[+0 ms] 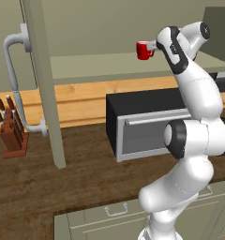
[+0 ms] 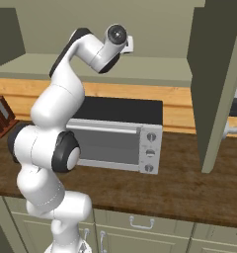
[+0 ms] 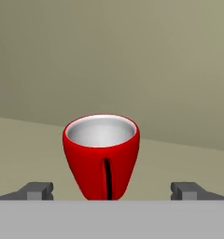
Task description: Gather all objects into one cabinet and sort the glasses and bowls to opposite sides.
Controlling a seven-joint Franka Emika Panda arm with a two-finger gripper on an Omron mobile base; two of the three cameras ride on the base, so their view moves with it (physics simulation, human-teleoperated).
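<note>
A glossy red mug (image 1: 143, 50) stands upright on the pale green shelf (image 1: 95, 65) of the olive-green cabinet (image 2: 217, 74), whose doors hang open. In the hand view the mug (image 3: 101, 154) is close ahead with its handle turned toward the camera and a pale inside. My gripper (image 3: 116, 191) is open, one fingertip (image 3: 37, 190) on each side of the mug's base and clear of it. From the left base the hand (image 1: 155, 45) reaches just right of the mug. The bowl is out of view.
A black and silver toaster oven (image 1: 147, 122) sits on the wooden counter (image 2: 189, 192) below the shelf. A knife block (image 1: 11, 133) stands at the left. The open left door (image 1: 44, 79) carries a curved grey handle (image 1: 13, 75). Low cupboards (image 2: 140, 225) run along the front.
</note>
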